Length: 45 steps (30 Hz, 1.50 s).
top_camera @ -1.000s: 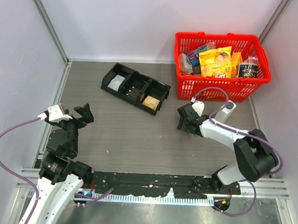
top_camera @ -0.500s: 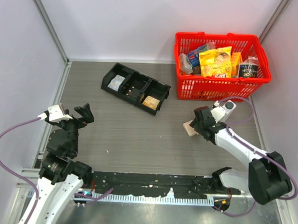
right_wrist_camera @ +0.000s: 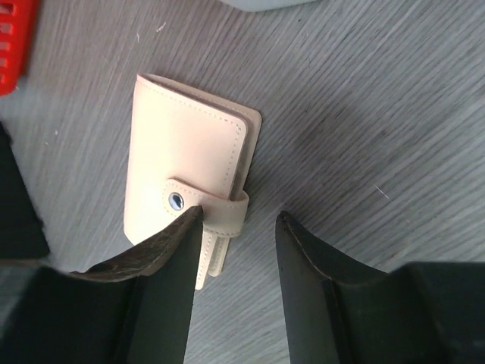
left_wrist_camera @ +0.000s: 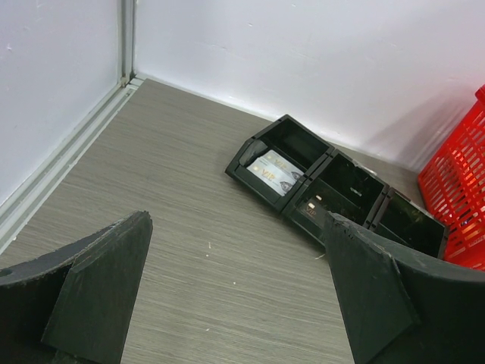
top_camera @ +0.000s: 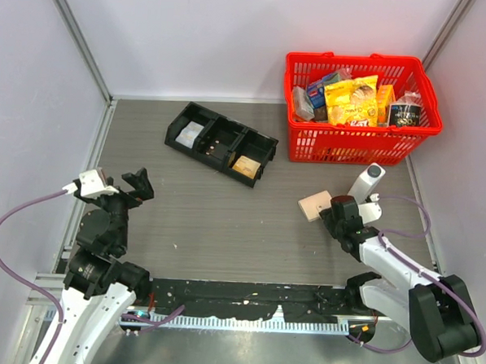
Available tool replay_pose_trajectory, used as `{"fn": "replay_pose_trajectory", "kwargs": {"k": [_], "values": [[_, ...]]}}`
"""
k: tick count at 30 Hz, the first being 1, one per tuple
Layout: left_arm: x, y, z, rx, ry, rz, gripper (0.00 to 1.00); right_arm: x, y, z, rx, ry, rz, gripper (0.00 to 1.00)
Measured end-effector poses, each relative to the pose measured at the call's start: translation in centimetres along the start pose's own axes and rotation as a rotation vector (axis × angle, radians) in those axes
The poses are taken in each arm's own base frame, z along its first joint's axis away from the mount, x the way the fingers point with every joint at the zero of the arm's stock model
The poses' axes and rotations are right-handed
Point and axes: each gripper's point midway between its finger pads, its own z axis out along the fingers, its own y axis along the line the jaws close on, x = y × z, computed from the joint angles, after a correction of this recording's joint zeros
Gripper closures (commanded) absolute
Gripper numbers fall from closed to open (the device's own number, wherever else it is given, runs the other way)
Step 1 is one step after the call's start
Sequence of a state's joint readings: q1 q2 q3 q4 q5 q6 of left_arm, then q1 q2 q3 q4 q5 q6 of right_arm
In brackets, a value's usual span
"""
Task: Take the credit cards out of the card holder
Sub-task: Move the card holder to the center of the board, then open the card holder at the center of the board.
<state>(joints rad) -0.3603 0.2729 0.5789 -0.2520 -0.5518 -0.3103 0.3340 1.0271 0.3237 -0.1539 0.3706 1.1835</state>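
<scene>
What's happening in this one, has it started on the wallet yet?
The right gripper hovers with its jaws apart at the tab edge of the tan card holder, which lies flat on the table in front of the red basket. The holder is snapped shut and no credit cards are out. The left gripper is wide open and holds nothing, facing the black tray.
</scene>
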Motion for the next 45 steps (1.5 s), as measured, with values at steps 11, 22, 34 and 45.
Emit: {"fn": "replay_pose_trajectory", "kwargs": {"k": [11,22,34,45], "values": [[0.9,-0.9,0.3,0.032,0.036,-0.001,0.0,0.0,0.9,0.6,-0.112,0.007,0.091,0.76],[5.0,-5.6,1.5,0.213,0.224,-0.036,0.0,0.8,2.4,-0.1,-0.21,0.062,0.019,0.99],[15.5,-14.2,-0.8,0.538,0.734,-0.093,0.0,4.2,8.3,-3.8,-0.477,0.329,-0.293,0.99],[22.0,-19.6,-6.2,0.68,0.989,-0.194,0.0,10.1,12.9,-9.0,-0.81,0.568,-0.538,0.99]]}}
